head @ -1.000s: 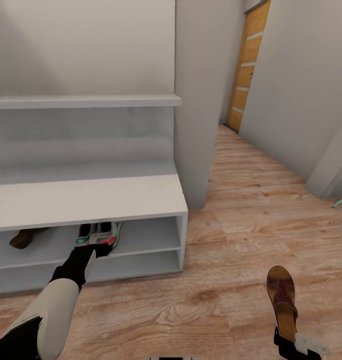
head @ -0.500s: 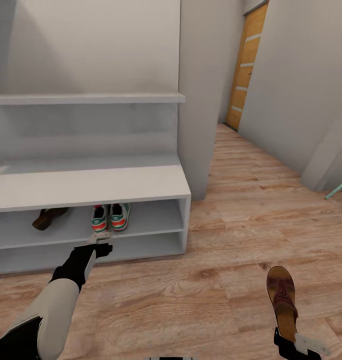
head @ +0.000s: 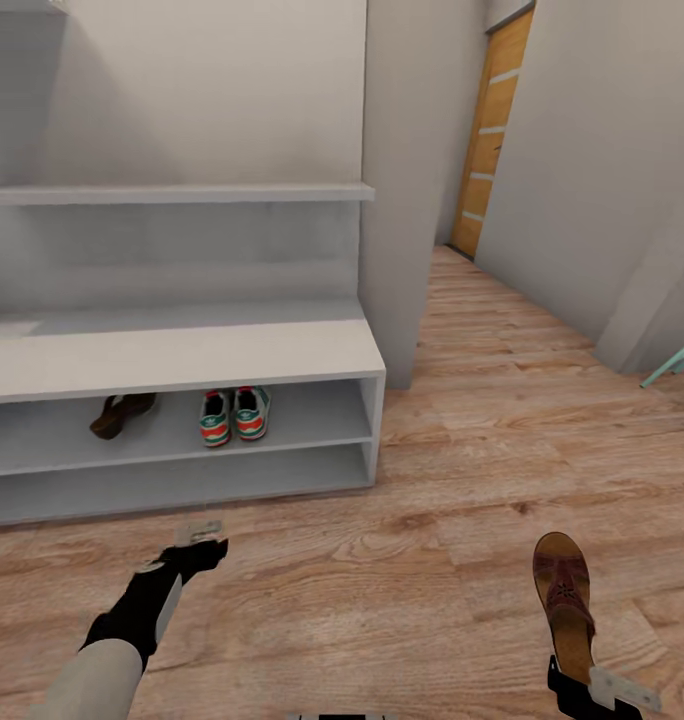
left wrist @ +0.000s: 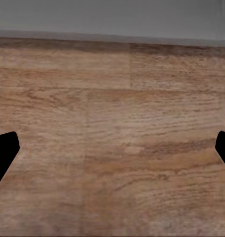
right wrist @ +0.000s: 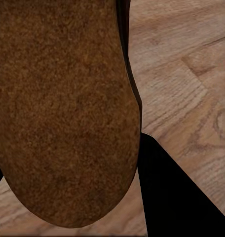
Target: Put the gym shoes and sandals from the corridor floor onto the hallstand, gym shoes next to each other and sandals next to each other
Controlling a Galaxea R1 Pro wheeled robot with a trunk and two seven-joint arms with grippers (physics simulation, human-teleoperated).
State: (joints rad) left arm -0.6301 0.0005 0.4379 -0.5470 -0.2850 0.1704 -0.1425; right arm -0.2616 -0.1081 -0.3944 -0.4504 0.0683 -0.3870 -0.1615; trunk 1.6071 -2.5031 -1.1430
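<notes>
My left pincer (head: 204, 540) has backed out open, leaving both gym shoes (head: 234, 415) paired on the hallstand (head: 182, 360) shelf beside one sandal (head: 122, 413). Right pincer (head: 587, 690) grips the last sandal (head: 565, 600) — that's next.

Floor (head: 502, 440) is matt wood-grain plank; rack (head: 182, 360) smooth, matt grey, painted-looking; held sandal (head: 565, 600) has a rough, suede-like brown footbed; door (head: 492, 130) is smooth orange-toned wood with pale strips.

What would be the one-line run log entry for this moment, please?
left gripper: open, empty, above floor | right gripper: holds sandal | sneakers and other sandal: on rack shelf
</notes>
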